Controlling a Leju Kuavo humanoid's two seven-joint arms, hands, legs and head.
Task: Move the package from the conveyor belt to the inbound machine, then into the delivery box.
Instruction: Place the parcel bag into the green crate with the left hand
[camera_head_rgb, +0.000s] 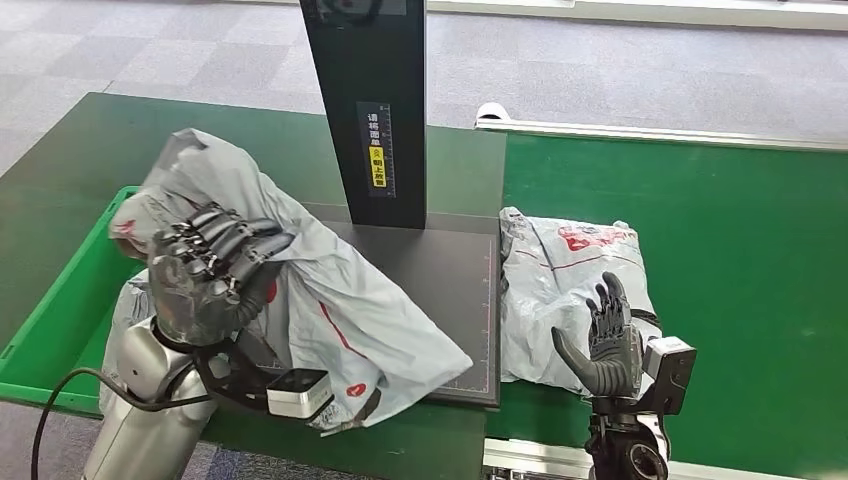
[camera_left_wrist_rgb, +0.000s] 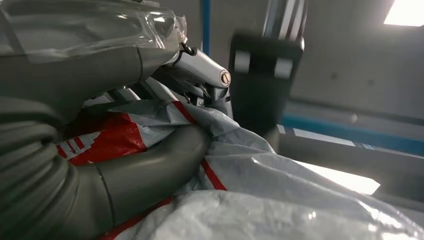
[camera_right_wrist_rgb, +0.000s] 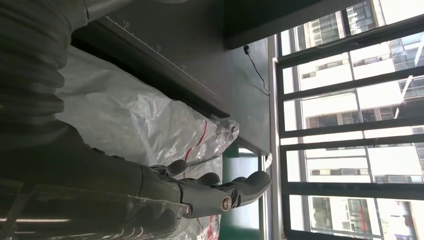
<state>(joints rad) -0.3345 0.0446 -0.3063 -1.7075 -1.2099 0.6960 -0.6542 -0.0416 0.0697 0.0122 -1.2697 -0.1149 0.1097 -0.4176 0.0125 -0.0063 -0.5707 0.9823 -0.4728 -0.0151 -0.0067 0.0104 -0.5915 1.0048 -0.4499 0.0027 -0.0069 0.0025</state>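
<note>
The left arm (camera_head_rgb: 140, 420) is a smooth silver cylinder with a black cable looping from its side, ending in a left hand (camera_head_rgb: 205, 275) with a grey ribbed cover and dark segmented fingers (camera_head_rgb: 240, 240). A white wrist camera block (camera_head_rgb: 298, 392) with a dark face is mounted beside it. The right hand (camera_head_rgb: 605, 345) has a thick grey thumb (camera_right_wrist_rgb: 165, 187), darker fingers, a brass-coloured pivot screw (camera_right_wrist_rgb: 226, 202) and a clear plastic wrap (camera_right_wrist_rgb: 75, 215) over the cover.

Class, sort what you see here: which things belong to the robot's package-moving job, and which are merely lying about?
Job:
held package
left hand
inbound machine
conveyor belt
green delivery box

Lying about:
second package
right hand, holding nothing
</note>
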